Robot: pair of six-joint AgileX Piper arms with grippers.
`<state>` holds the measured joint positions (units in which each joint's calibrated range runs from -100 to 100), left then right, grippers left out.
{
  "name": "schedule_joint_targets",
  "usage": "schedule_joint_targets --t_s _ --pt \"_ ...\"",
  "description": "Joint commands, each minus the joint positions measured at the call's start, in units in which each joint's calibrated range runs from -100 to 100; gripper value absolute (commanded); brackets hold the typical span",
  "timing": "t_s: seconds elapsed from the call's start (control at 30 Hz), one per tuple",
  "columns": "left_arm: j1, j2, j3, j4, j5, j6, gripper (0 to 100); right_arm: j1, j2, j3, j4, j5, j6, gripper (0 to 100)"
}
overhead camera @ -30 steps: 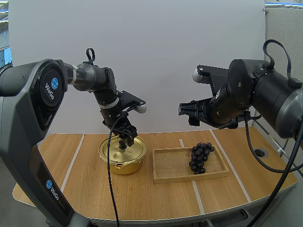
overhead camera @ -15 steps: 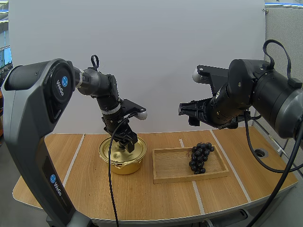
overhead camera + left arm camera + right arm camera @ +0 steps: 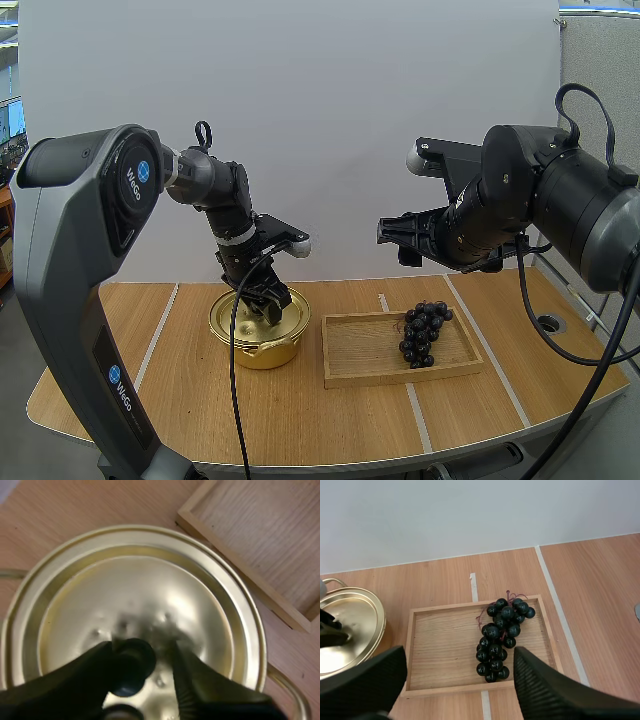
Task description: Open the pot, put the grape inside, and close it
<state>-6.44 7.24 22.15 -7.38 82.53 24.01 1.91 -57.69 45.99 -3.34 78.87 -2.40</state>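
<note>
Spread fingers [image 3: 210, 692] of the left gripper [image 3: 263, 300] straddle the black knob [image 3: 131, 664] at the centre of the lid [image 3: 150, 575]. One finger touches the knob. The other stands just apart from it, so the knob is not pinched. The lid is seated on the pot [image 3: 262, 352].

The right gripper [image 3: 398, 240] hangs high above the table [image 3: 300, 420], to the pot's right. Its fingers are wide apart and hold nothing.

Clearances:
- The wooden tray [image 3: 400, 380] lies just beside the pot on its right. A narrow strip of bare table separates the tray's near rim from the pot's wall.
- A loop handle [image 3: 287, 685] juts from the pot's rim.
- Open tabletop extends to the pot's left and in front of it.
- The tray floor nearest the pot is bare.

Task items:
- The bunch of grapes [image 3: 500, 640] lies inside the tray, at the end far from the pot, near the tray's far rim.
- The bunch is a long cluster of glossy, near-black round berries. A thin reddish stem shows at its end.
- The pot is shallow and gold, with a mirror finish. The lid carries raised concentric rings around the knob.
</note>
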Motion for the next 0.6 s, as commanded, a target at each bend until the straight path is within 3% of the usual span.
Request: schedule_joint_targets --t_s 0.0,0.57 --pt "-0.27 -0.09 -0.48 -0.03 -0.16 -1.11 0 -0.16 -0.29 -0.46 -0.38 -0.38 0.21 100" --pt "-0.27 -8.18 -5.21 1.19 7.09 -3.42 0 -0.16 -0.29 -0.46 -0.38 -0.38 0.21 100"
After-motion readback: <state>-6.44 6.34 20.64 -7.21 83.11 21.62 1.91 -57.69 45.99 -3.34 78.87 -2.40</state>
